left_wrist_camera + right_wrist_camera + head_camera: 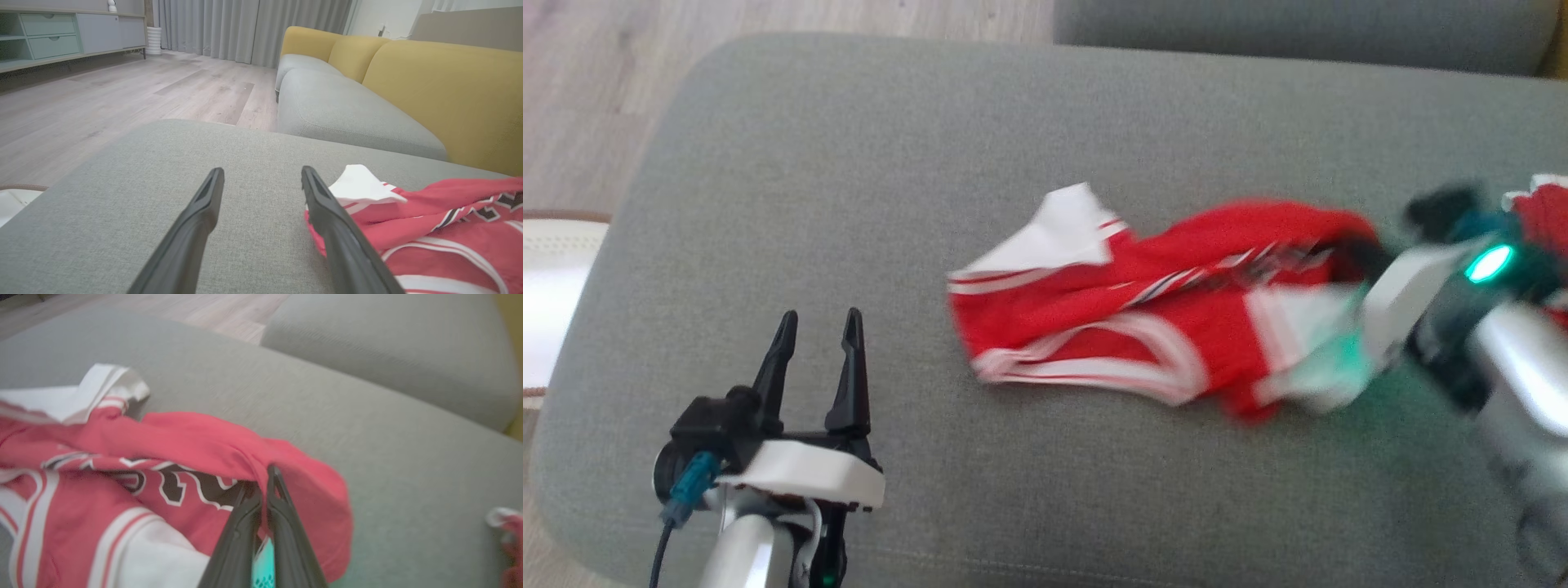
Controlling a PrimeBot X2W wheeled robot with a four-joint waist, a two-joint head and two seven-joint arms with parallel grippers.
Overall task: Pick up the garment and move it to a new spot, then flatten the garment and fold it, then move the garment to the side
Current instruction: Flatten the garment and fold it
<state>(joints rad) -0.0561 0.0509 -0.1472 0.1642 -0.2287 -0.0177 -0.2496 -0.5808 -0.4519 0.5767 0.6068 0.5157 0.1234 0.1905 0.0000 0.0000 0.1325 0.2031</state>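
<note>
A red garment point(1143, 327) with white trim and dark lettering lies crumpled on the grey cushion point(849, 163). My right gripper point(1360, 249) comes in from the right, blurred, and is shut on a raised fold at the garment's right end. The right wrist view shows the fingers pinched together on the red fold point(184, 441), gripper point(261, 479). My left gripper point(818, 320) stands open at the lower left, apart from the cloth. In the left wrist view the garment point(449, 228) lies just right of the open left gripper point(261, 175).
A further bit of red and white cloth point(1543, 212) shows at the right edge. Wooden floor point(588, 82) lies beyond the cushion's left and far edges. A white round object point(547, 310) sits at the left. A yellow-backed sofa point(408, 69) stands behind.
</note>
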